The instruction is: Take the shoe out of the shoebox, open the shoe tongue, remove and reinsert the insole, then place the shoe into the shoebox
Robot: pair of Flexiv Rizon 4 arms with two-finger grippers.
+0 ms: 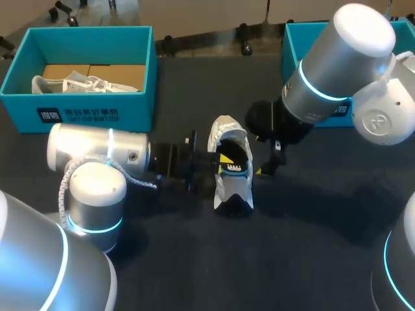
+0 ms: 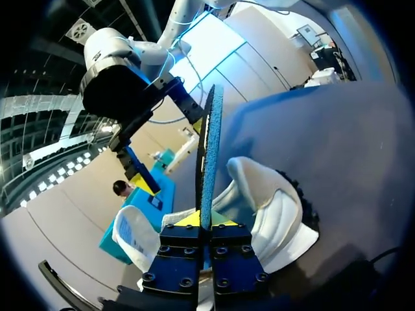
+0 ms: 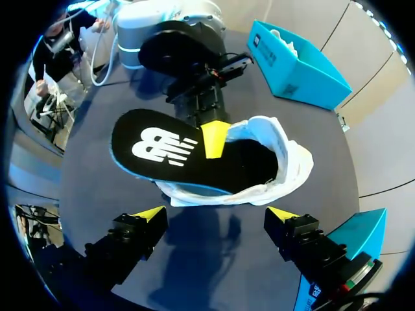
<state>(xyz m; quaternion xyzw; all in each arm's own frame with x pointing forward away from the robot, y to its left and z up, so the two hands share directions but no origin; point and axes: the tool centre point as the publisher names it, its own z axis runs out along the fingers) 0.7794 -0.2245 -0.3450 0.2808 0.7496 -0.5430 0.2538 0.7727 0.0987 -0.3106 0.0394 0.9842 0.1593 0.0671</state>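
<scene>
Left gripper (image 2: pixel 207 221) clenched the insole (image 2: pixel 209 142), seen edge-on in the left wrist view, its far end hidden inside the shoe (image 2: pixel 279 217); right gripper (image 3: pixel 216 214) hung spread wide near it.

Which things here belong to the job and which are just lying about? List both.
In use: shoe; insole, clamped in the left end effector; right end effector, open near the shoe.
Idle: second shoe, inside the left shoebox; right shoebox. Which box is the job's, I cannot tell.
</scene>
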